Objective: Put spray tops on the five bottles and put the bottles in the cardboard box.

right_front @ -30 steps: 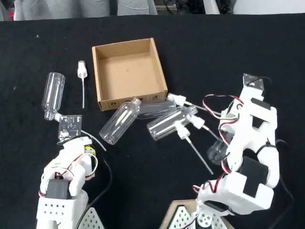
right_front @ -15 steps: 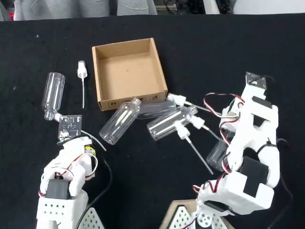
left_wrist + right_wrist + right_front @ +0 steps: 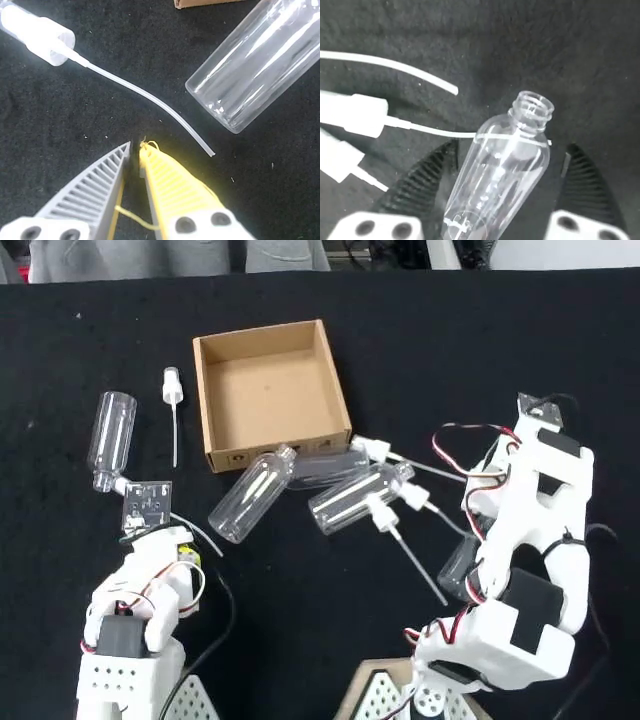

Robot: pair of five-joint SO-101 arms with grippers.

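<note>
— What's shifted?

— My right arm has swung a little farther from the cardboard box (image 3: 278, 448), but the bottle (image 3: 505, 175) under it hasn't slid along with it. My left arm hasn't stirred.

— And your jaws?

— My right gripper (image 3: 511, 145) stands wide open, one jaw on each side of that bottle, not pressing it as far as I can tell. My left gripper (image 3: 135, 146) is closed on nothing, tips together just short of the thin tube of a spray top (image 3: 37, 35), off the box's front left corner.

— How far along are you?

— Barely started, I'd say. The box is empty. Three bottles (image 3: 250, 495) lie bunched just beside its front wall, and another off its left side. The spray tops (image 3: 172, 390) lie loose, and none looks fitted. All five cappings and all five placings remain.

— The surroundings?

— A table (image 3: 450, 340) covered in black cloth, with grey fabric and cables past the far edge beyond the box.
</note>
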